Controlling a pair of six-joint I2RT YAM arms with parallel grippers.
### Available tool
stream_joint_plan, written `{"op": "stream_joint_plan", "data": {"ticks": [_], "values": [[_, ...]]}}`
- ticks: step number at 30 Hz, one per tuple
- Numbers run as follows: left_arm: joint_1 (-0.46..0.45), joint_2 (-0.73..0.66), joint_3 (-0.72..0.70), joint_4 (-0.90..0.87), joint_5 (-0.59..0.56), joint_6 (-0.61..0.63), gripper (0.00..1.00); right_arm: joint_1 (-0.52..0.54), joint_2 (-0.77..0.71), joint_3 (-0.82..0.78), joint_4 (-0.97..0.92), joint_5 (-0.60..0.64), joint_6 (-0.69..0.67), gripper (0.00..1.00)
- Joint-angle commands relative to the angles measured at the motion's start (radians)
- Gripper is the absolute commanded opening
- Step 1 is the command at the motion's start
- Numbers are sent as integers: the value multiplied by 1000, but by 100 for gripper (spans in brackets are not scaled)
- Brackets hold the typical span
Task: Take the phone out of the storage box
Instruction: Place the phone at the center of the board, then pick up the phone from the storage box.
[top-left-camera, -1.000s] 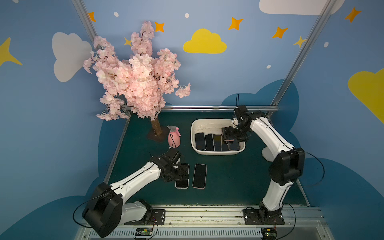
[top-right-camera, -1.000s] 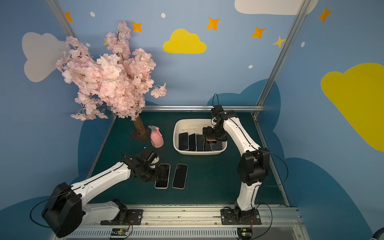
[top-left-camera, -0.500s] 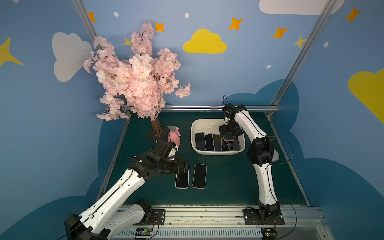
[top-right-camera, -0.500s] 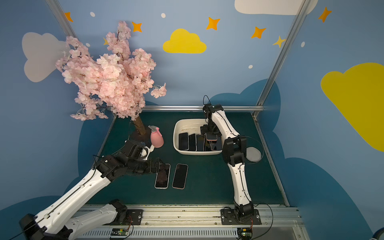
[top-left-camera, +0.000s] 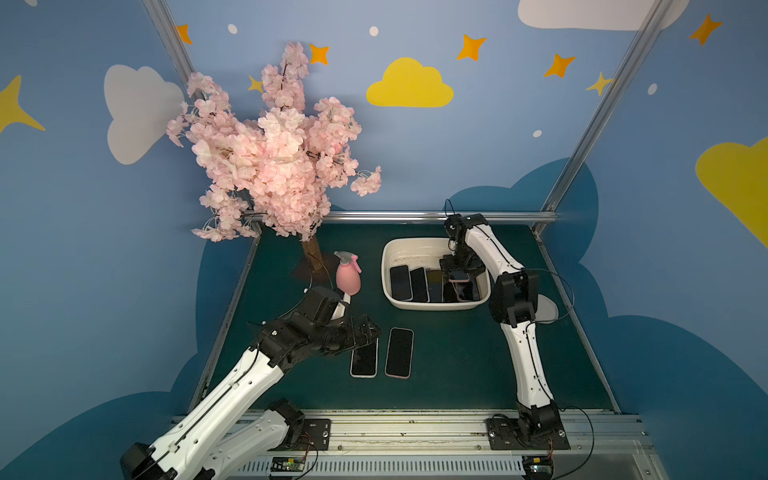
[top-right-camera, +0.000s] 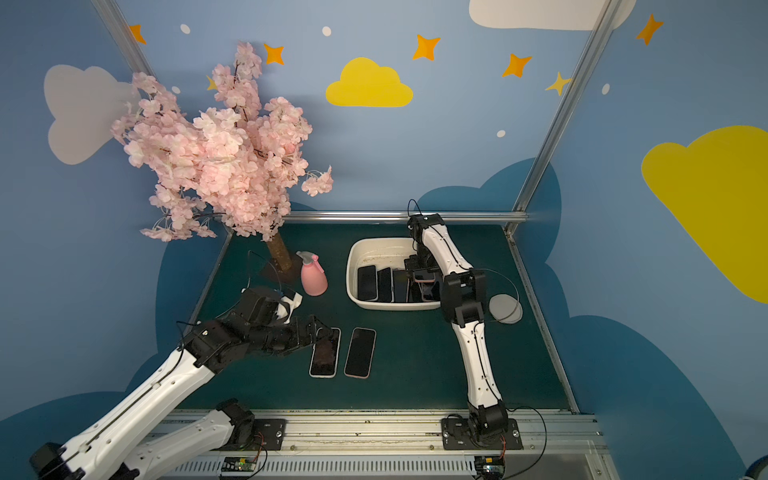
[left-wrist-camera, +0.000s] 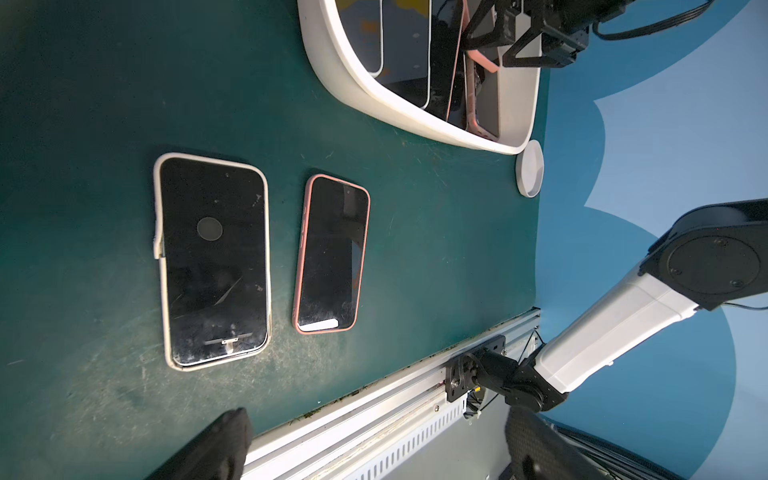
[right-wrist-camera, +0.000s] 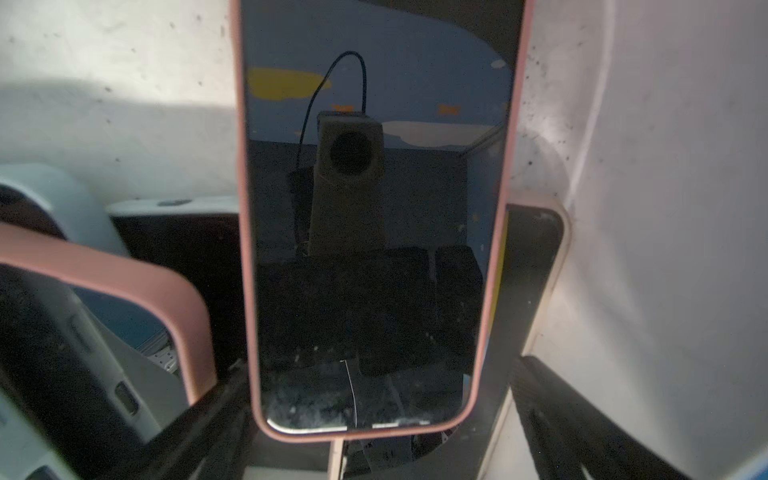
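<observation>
Pink-cased phone (right-wrist-camera: 374, 249) lies atop other phones (top-left-camera: 401, 282) in the storage box (top-left-camera: 432, 305), between the released, spread right fingers (right-wrist-camera: 557, 399); left fingers (left-wrist-camera: 224, 440) likewise released above the worktop (top-left-camera: 457, 365). Right elbow (top-left-camera: 513, 295) has swung inward.

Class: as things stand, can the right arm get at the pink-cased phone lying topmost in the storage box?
Probably yes. The right gripper is down inside the storage box, jaws open either side of the pink-cased phone, which lies on the other phones with nothing covering it.

2 phones (top-left-camera: 364, 358) (top-left-camera: 399, 352) lie side by side before the storage box (top-left-camera: 432, 306); spray bottle (top-left-camera: 348, 279) left of it.
</observation>
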Motion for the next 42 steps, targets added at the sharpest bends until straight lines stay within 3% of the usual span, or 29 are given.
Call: {"op": "stream_joint_plan", "data": {"ticks": [1,12,24,34,37,42], "values": [[5,65,65,30,42,52,99,-1,23,24,26,-16,-15,99],[84,161,129,27,120,125,99,-1,42,44,120,21,39,98],[116,157,119,29,143,117,100,-6,56,18,119,-7,32,87],[116,139,83,58,148,80,99,-11,50,-38,115,-31,38,91],[116,131,76,58,141,74,99,-18,49,-42,101,-49,57,88],[116,122,63,72,139,56,99,-23,31,-41,83,-54,42,73]]}}
